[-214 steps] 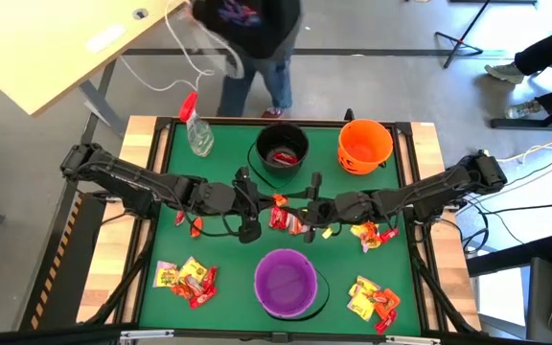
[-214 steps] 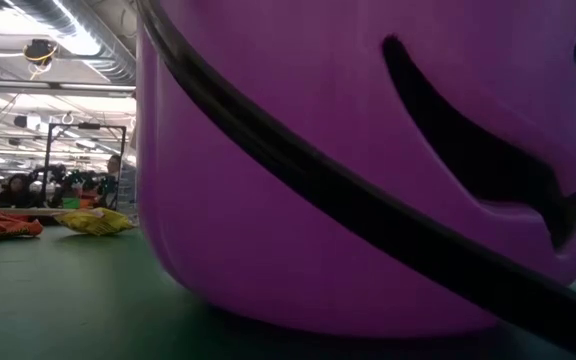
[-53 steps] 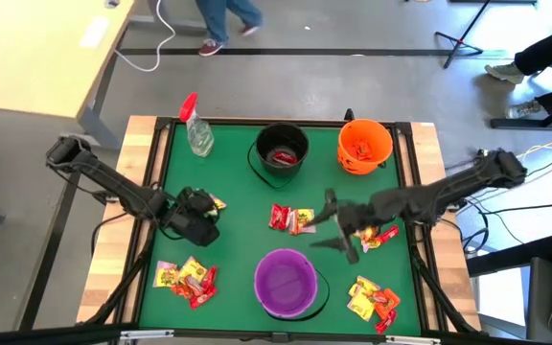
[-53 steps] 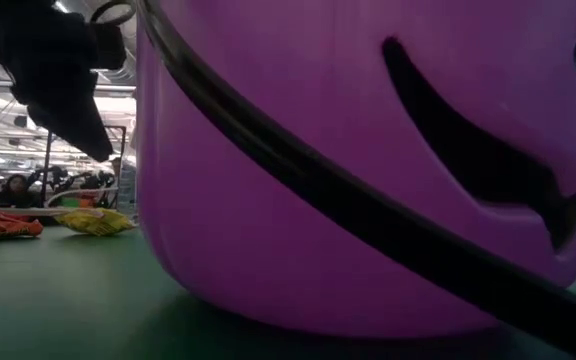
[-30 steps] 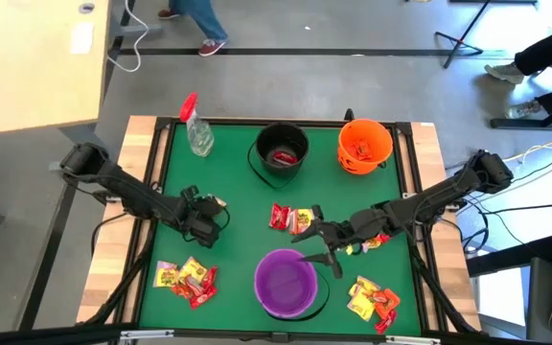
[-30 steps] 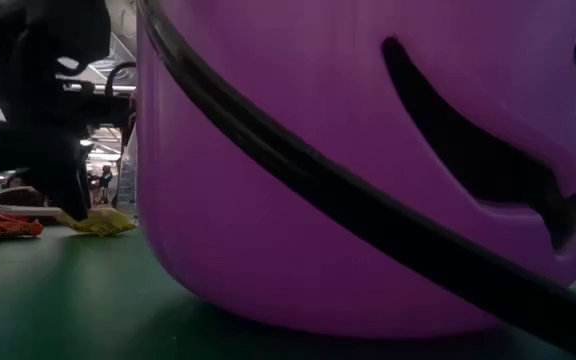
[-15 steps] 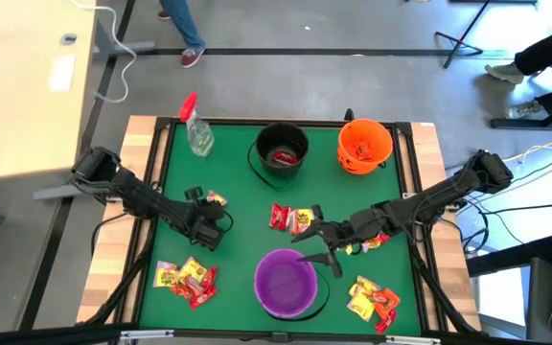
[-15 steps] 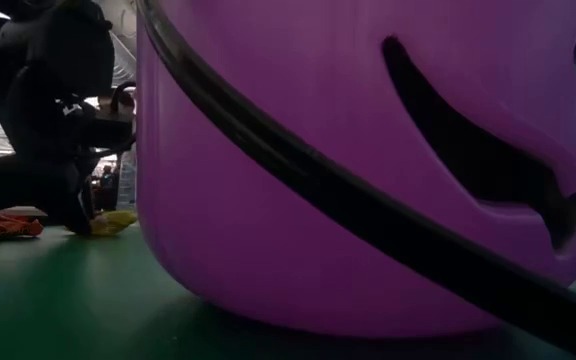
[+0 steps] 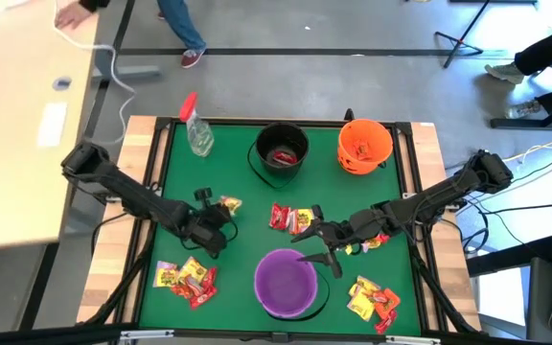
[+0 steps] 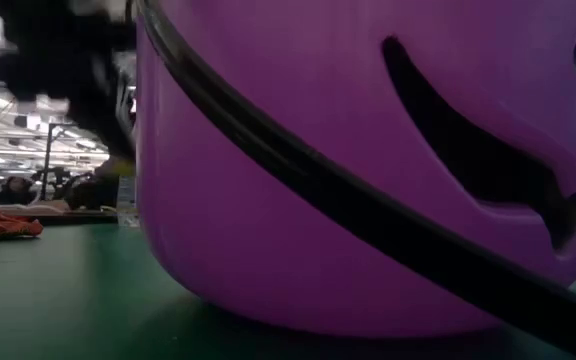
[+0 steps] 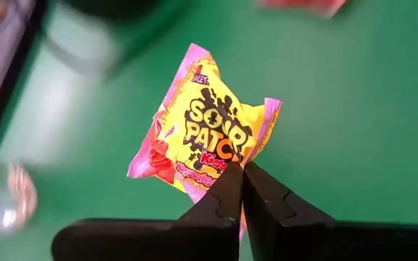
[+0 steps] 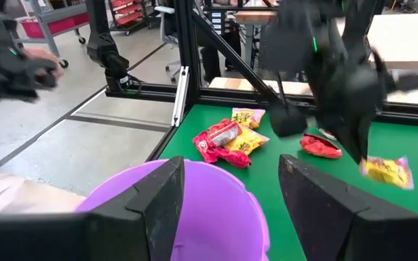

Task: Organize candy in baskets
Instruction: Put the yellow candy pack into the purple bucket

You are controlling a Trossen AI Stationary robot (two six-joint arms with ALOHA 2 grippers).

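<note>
**Left gripper lifts a yellow packet near the purple bucket**

The left gripper [image 11: 242, 190] is clamped on a yellow candy packet [image 11: 207, 134], up and to the left of the purple bucket [image 9: 286, 284]. The right gripper [image 12: 227, 192] hangs with fingers apart over that bucket's rim. Beyond the bucket stand the black bucket [image 9: 282, 149] and orange bucket [image 9: 364, 146].
</note>
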